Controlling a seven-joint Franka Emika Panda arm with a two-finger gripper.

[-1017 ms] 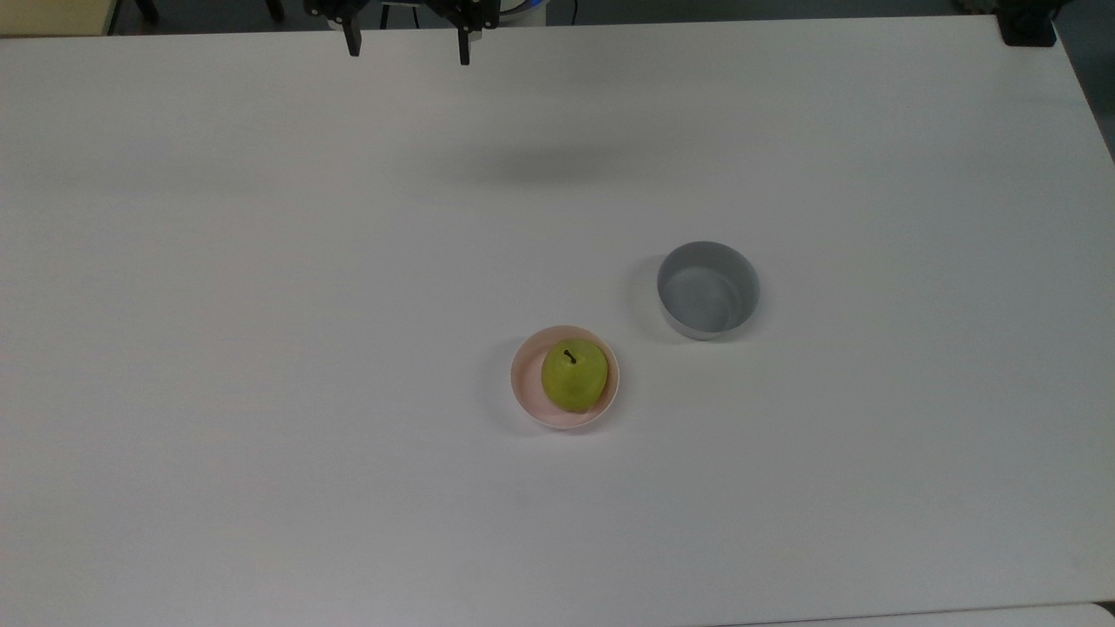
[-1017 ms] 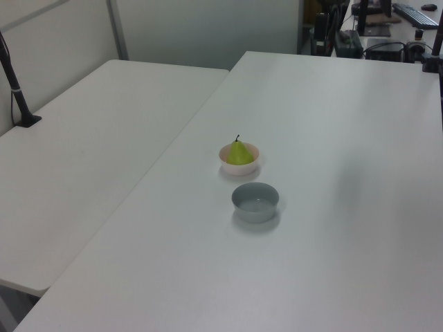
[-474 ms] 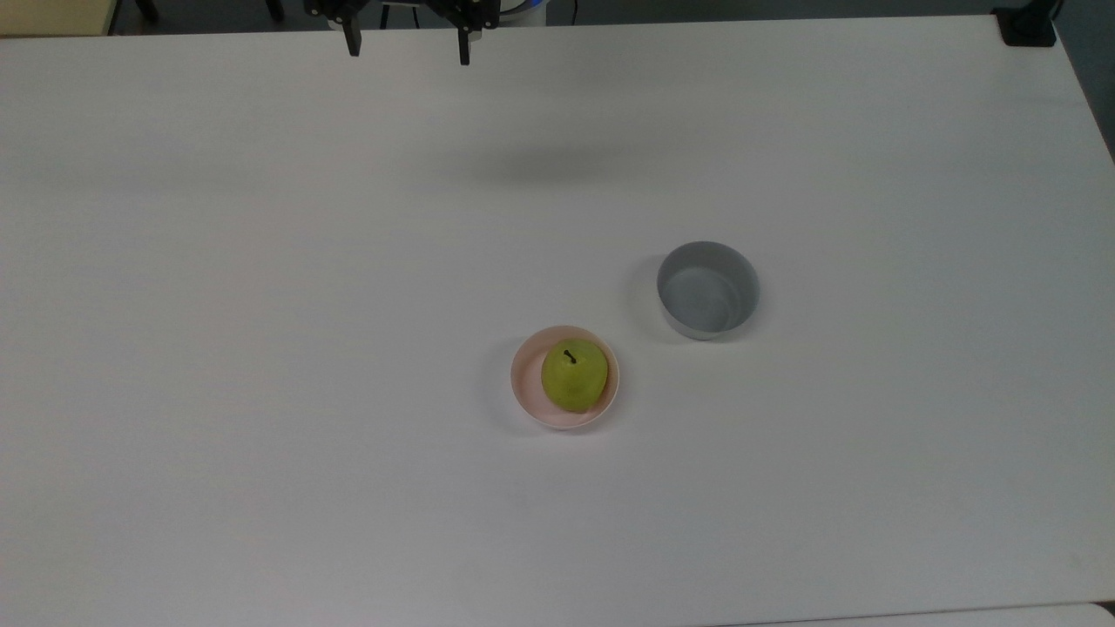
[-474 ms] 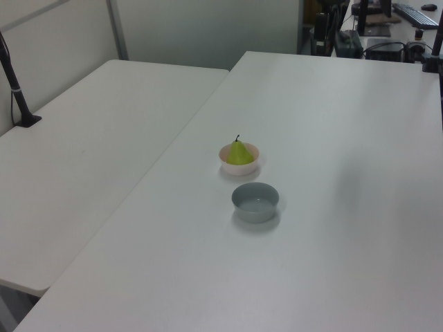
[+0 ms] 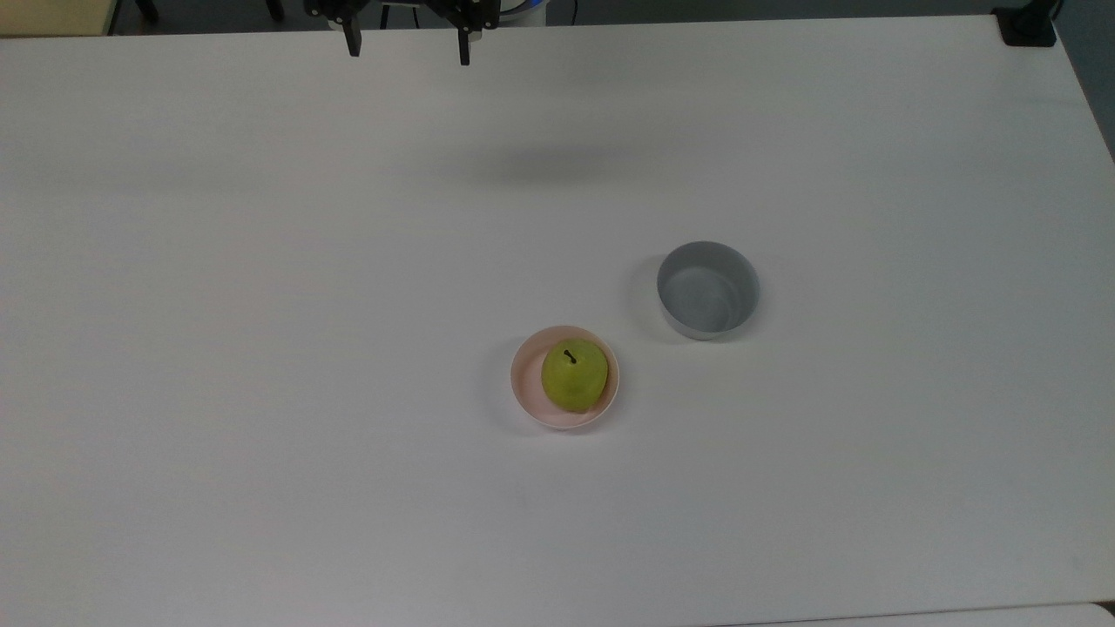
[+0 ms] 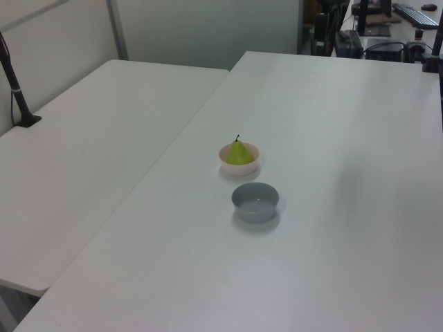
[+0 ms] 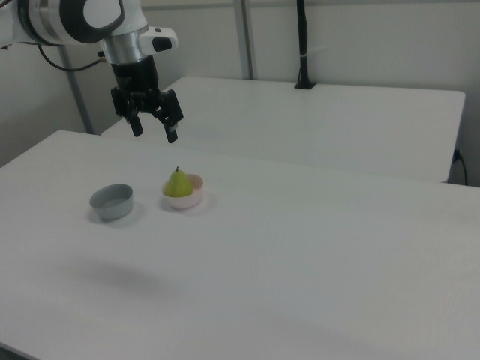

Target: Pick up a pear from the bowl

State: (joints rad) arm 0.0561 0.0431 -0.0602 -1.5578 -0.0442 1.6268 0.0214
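One pear (image 5: 574,376), yellow-green with a short dark stem pointing up, sits upright in the pale pink bowl (image 5: 527,383), and it fills most of the bowl's shallow inside. In the left view the pear (image 6: 239,153) rises well above the bowl (image 6: 239,167) rim; in the right view the pear (image 7: 178,184) stands toward the right view's left side of the bowl (image 7: 192,196). Near the pink bowl, apart from it, stands a deeper grey bowl (image 5: 707,290), which holds nothing; it lies up and to the top view's right of the pear, in front of it in the left view (image 6: 255,202), and to the right view's left (image 7: 112,202). Both bowls rest on a wide white table (image 5: 261,348). The gripper (image 7: 155,134) hangs high above the table with its two dark fingers spread wide apart and nothing between them, well clear of the pear. In the top view the gripper (image 5: 408,54) appears at the far edge of the table, well apart from both bowls.
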